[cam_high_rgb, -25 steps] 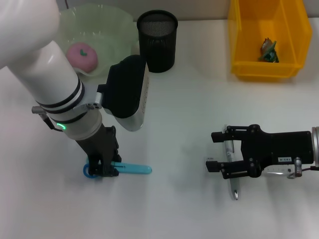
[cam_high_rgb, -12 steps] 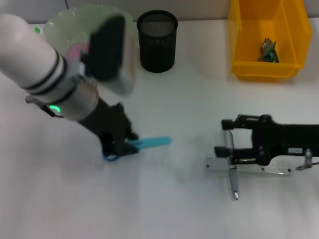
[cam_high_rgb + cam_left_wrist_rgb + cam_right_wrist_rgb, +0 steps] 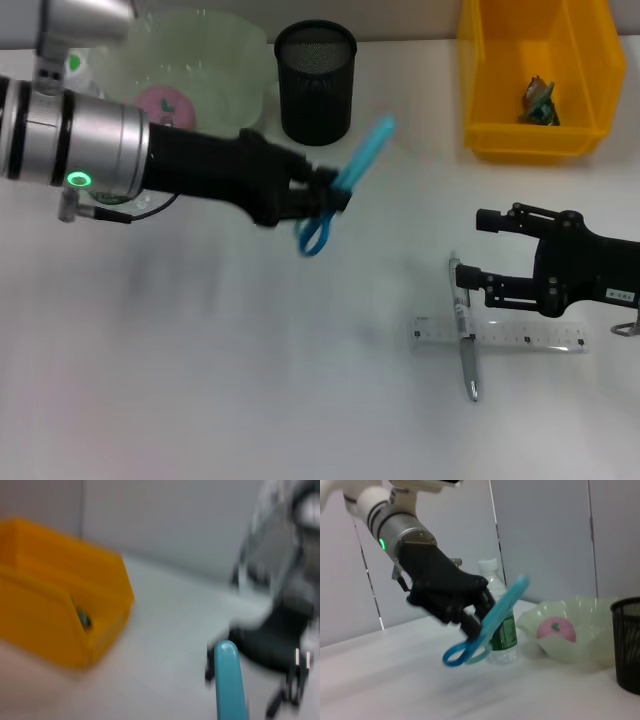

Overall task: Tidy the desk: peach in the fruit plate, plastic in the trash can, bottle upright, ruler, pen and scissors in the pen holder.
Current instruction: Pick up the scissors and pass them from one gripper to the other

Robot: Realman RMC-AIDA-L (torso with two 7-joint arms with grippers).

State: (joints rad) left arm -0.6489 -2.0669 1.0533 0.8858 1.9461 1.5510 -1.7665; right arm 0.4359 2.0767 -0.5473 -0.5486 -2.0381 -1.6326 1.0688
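**Scissors in the air, on the way to the pen holder**

The white desk (image 3: 200, 400) is carrying everything. At its far edge the yellow trash can (image 3: 500, 90) is holding a scrap of plastic (image 3: 538, 102), the pale green fruit plate (image 3: 225, 60) is cradling the pink peach (image 3: 165, 103), and a bottle (image 3: 496, 615) is standing upright just beside that plate in the right wrist view.

The left gripper (image 3: 325, 195) is reaching across the middle of the desk, its fingers clamped on the blue scissors (image 3: 345, 185), gripping near the pivot with the handle loops hanging below and the blades pointing up and away. The scissors are hanging clear of the surface, just beside the black mesh pen holder (image 3: 316, 85) but not over its mouth.

The right gripper (image 3: 478, 250) is hovering with its fingers spread apart, near the pen (image 3: 463, 330), which is lying across the clear ruler (image 3: 500, 335).

The scissors step looks to be in hand. Next, I judge, the left arm needs to bring the scissors above the holder's rim, turn them nearer vertical, lower and release; pen and ruler are waiting.
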